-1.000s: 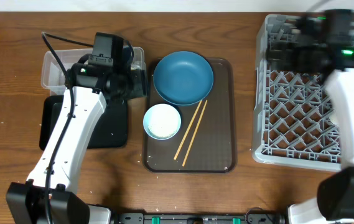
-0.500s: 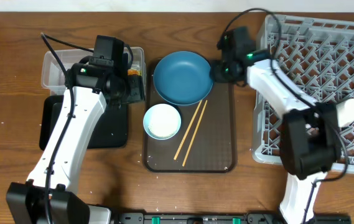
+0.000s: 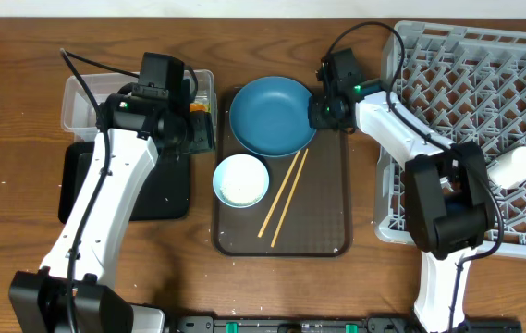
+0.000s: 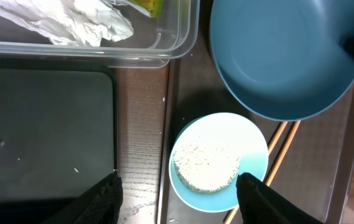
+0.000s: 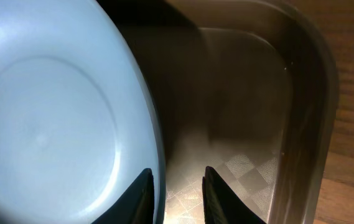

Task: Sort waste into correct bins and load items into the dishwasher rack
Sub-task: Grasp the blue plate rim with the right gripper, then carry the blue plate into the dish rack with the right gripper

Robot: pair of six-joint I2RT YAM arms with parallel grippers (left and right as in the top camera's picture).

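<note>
Over on the serving tray [image 3: 323, 213], the right fingers [image 3: 321, 108] sit narrow astride the blue plate [image 3: 270, 116] rim, though I can't tell if they pinch it yet. Left fingers [image 3: 202, 129] hang wide and empty near the white bowl [image 4: 251, 168], its rice [image 4: 204, 168] not yet tipped out. Tissue [image 4: 71, 22] and wrapper [image 4: 147, 6] lie in the clear tub [image 4: 71, 53], the black tray [image 4: 40, 124] almost bare. 2 cups show in the rack [image 3: 484, 65], chopsticks [image 3: 283, 194] wait on the tray, so roughly halfway, I reckon

I've swung the right gripper [image 3: 316, 110] from over the rack [image 3: 457, 129] at upper right to the blue plate [image 3: 267, 116]; its jaws narrowed, straddling the plate's right rim.
</note>
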